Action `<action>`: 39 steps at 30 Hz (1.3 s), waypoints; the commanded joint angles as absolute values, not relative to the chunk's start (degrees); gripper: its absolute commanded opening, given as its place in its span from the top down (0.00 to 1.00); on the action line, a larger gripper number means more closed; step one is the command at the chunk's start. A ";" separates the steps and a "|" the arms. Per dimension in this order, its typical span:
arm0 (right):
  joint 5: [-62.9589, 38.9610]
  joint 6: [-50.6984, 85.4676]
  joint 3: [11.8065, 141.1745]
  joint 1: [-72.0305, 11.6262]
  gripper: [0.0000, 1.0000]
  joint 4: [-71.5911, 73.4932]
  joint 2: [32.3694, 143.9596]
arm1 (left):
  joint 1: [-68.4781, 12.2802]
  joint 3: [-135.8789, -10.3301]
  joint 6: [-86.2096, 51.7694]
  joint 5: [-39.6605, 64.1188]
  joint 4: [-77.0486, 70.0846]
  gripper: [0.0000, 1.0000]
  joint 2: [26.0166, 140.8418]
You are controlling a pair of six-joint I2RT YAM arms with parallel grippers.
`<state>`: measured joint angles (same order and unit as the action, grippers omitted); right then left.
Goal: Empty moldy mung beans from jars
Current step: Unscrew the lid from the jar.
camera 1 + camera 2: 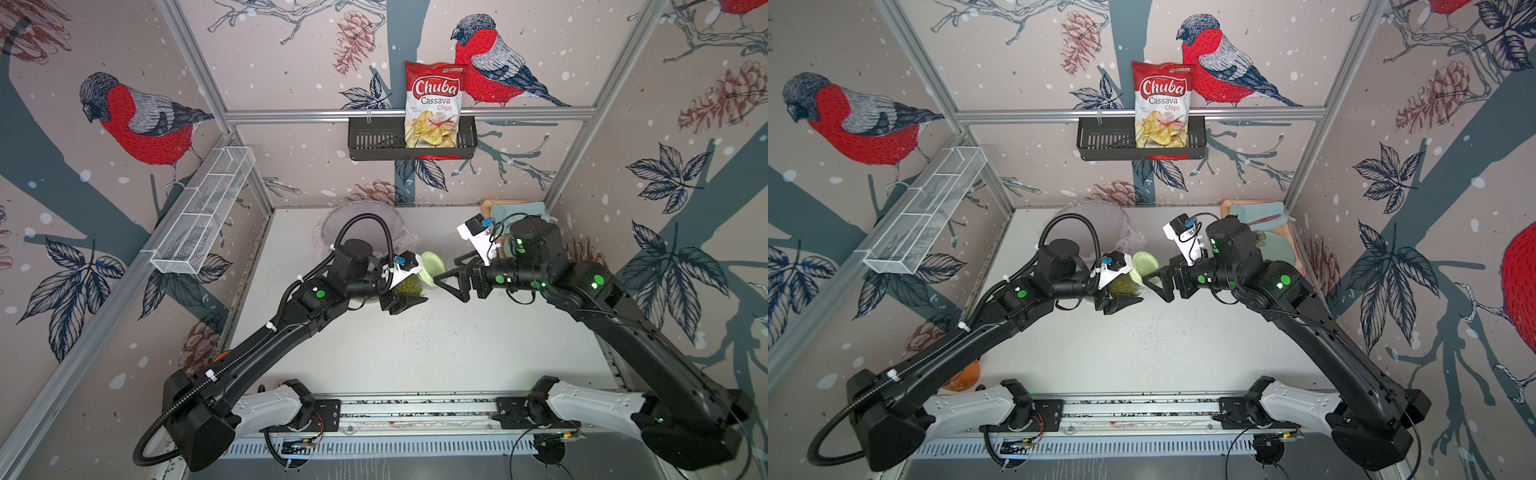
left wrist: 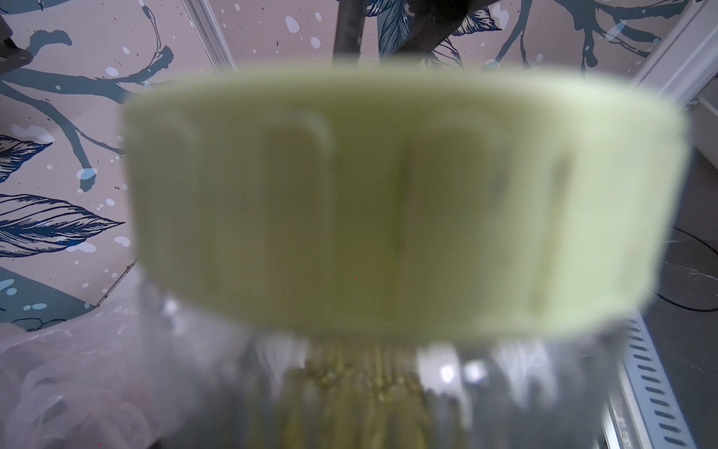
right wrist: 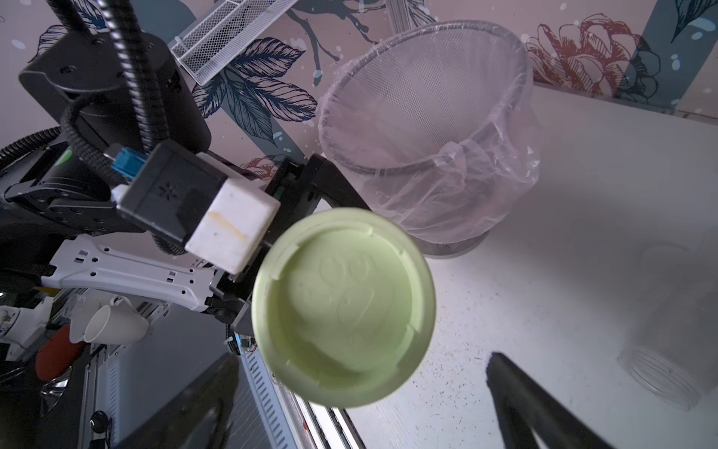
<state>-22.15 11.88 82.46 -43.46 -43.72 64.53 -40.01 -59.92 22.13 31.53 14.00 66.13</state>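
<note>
Near the centre of the desk [image 1: 395,365], a little toward 12 o'clock, the left fingers [image 1: 405,306] are gripping the wide glass jar [image 1: 411,286] around its body. They are holding it clear of the surface, tipped onto its side. Its pale green lid [image 1: 432,264] is sitting on the mouth and facing 3 o'clock. Inside, the mung beans [image 1: 404,287] are lying as an olive-green mass against the lower side of the glass. The left wrist view is showing them blurred, just behind the lid's ribbed edge.

The right fingers [image 1: 464,289] are pointing in from 3 o'clock and standing wide open, gripping nothing. In both top views their tips are sitting right at the lid's rim, though whether they are touching it cannot be told. In the right wrist view the lid's round face is hanging between the two dark fingers.

Behind the left arm, at about 11 o'clock, the mesh bin [image 3: 427,101] is standing upright with a pinkish plastic bag [image 3: 485,186] draped over its rim. A second clear jar [image 3: 660,373] is lying on its side on the desk to the bin's 3 o'clock side, blurred, with its threaded mouth showing. At 1 o'clock a tray [image 1: 1227,204] is resting in the corner, partly hidden by the right arm. Fine black specks [image 1: 432,332] are lying scattered at the jar's 6 o'clock. On the back wall a bag of cassava chips [image 1: 434,104] is standing in a black basket [image 1: 374,141].
</note>
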 commanded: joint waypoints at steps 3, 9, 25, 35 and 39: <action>-23.21 11.51 82.98 -42.88 0.00 -39.71 65.03 | -39.99 -60.03 20.90 34.53 6.86 1.00 65.55; -28.14 11.87 82.97 -42.71 0.01 -38.33 65.67 | -40.01 -60.04 20.90 34.54 6.72 1.00 65.71; -28.97 11.60 82.79 -42.71 0.01 -38.18 67.33 | -39.99 -60.05 21.01 34.37 6.77 1.00 65.66; -29.33 11.44 82.96 -43.42 0.01 -38.25 67.76 | -39.99 -60.05 21.18 34.01 6.90 1.00 65.48; -29.88 11.49 82.97 -43.64 0.01 -38.18 67.80 | -40.03 -59.97 21.09 34.16 6.85 1.00 65.70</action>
<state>-28.93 11.88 82.70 -43.48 -39.48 67.75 -39.97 -59.81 20.91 32.82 12.69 66.00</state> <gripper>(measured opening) 0.994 0.801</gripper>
